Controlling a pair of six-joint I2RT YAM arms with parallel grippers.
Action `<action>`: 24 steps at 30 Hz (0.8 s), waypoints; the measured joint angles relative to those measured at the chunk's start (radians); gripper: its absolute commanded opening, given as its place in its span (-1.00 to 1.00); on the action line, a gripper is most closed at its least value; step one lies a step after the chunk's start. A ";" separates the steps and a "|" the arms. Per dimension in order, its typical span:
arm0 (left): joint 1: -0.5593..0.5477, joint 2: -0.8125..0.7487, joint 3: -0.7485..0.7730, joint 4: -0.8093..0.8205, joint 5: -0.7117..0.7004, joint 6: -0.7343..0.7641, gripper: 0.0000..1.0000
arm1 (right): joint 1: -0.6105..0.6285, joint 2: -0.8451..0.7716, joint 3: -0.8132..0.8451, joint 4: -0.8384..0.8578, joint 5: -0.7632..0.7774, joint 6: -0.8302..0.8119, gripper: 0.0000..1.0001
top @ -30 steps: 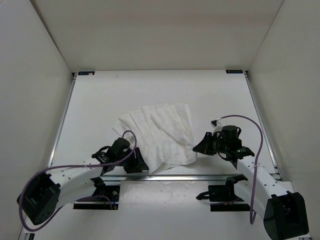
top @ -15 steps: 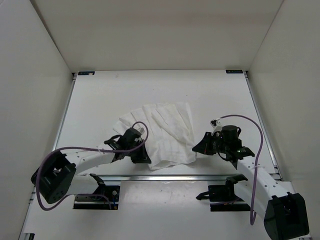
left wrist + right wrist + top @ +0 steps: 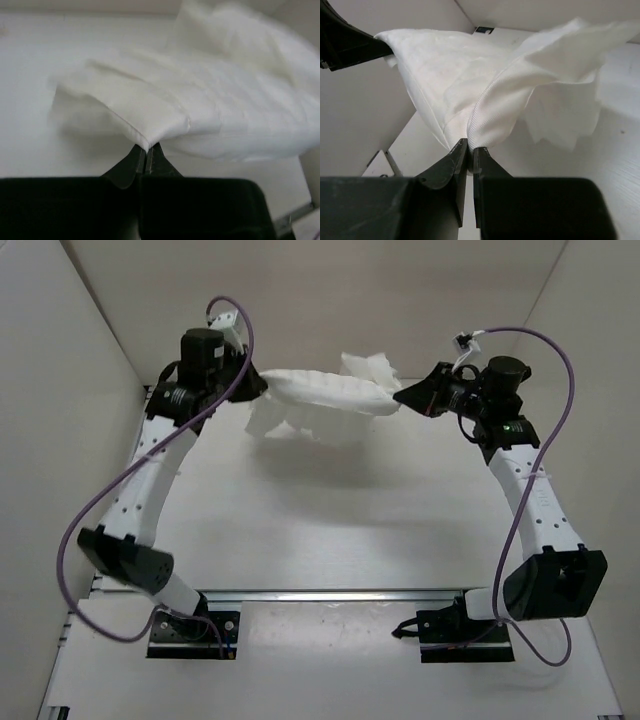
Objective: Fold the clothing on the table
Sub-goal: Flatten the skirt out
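clothing [image 3: 320, 392] above table [image 3: 330, 525], far end | strung between left fingers [image 3: 131, 162] and right fingers [image 3: 456, 161]

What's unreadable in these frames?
Top view: garment type; the clothing hangs bunched between left gripper and right gripper.
Left wrist view: clothing's far end, blurred.
Right wrist view: left gripper cut off by the frame edge; clothing hides the table behind it.

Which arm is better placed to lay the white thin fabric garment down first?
Left, probably: near the left tool the white fabric garment sags lowest toward the flat white table.
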 measured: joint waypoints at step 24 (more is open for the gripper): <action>-0.102 -0.789 -1.544 0.291 0.108 -0.204 0.72 | 0.119 -0.362 -0.923 -0.075 0.271 0.033 0.01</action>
